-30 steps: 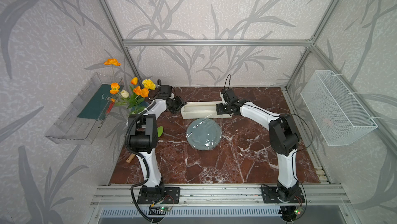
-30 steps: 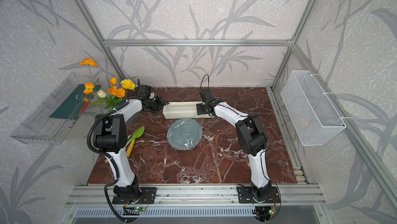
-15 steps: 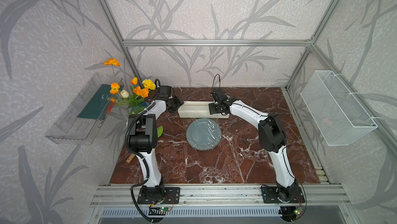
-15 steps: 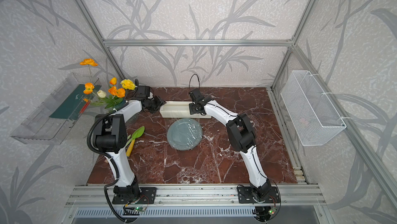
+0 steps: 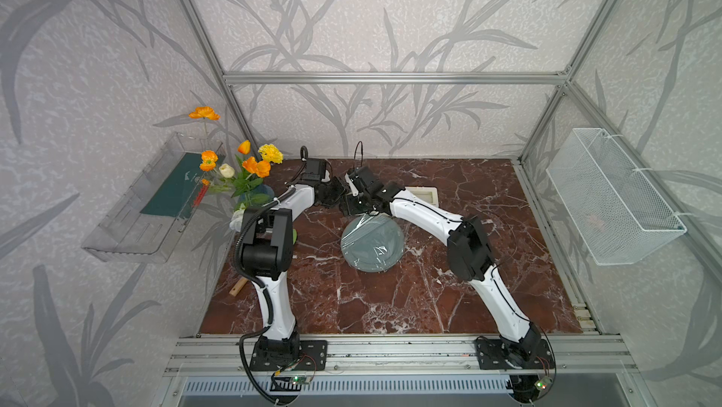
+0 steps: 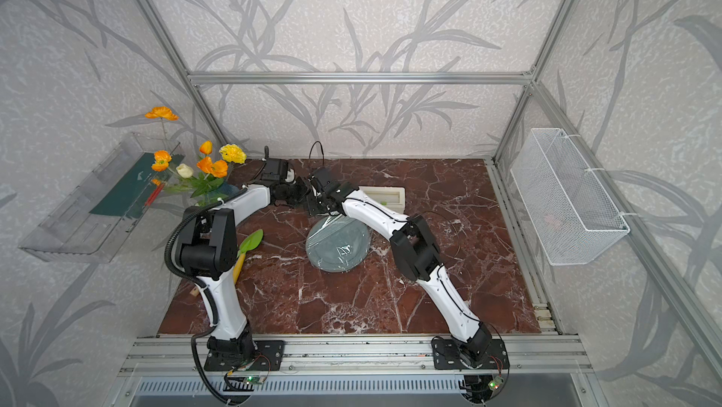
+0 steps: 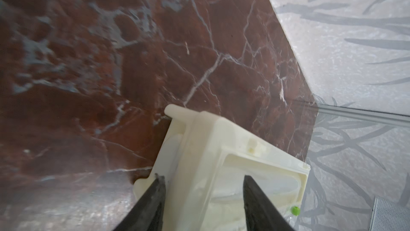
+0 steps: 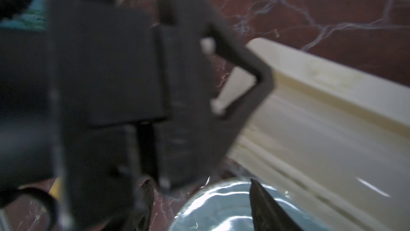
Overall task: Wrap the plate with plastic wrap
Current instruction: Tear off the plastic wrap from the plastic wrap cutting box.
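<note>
The grey-blue plate [image 5: 372, 243] lies mid-table in both top views, with crinkled plastic wrap [image 5: 381, 252] glinting over it. Behind it lies the cream dispenser box [image 5: 421, 195], mostly hidden by my right arm. In the left wrist view, my left gripper [image 7: 203, 176] straddles the box's [image 7: 206, 143] left end, its fingers [image 7: 153, 198] against the box. My right gripper [image 5: 352, 206] hangs open just in front of the left gripper [image 5: 338, 195], over the plate's far rim. In the right wrist view its jaws [image 8: 199, 182] frame the wrapped rim [image 8: 221, 210] and hold nothing.
A vase of orange and yellow flowers [image 5: 250, 174] stands at the back left beside a clear wall shelf [image 5: 152, 206]. A green spatula [image 6: 250, 243] lies by the left arm. A white wire basket [image 5: 609, 198] hangs on the right wall. The back wall is close behind the box.
My right gripper has swept left along the box until it sits beside the left gripper. The left arm and the box have shifted a little to the right; the plate has hardly moved.
</note>
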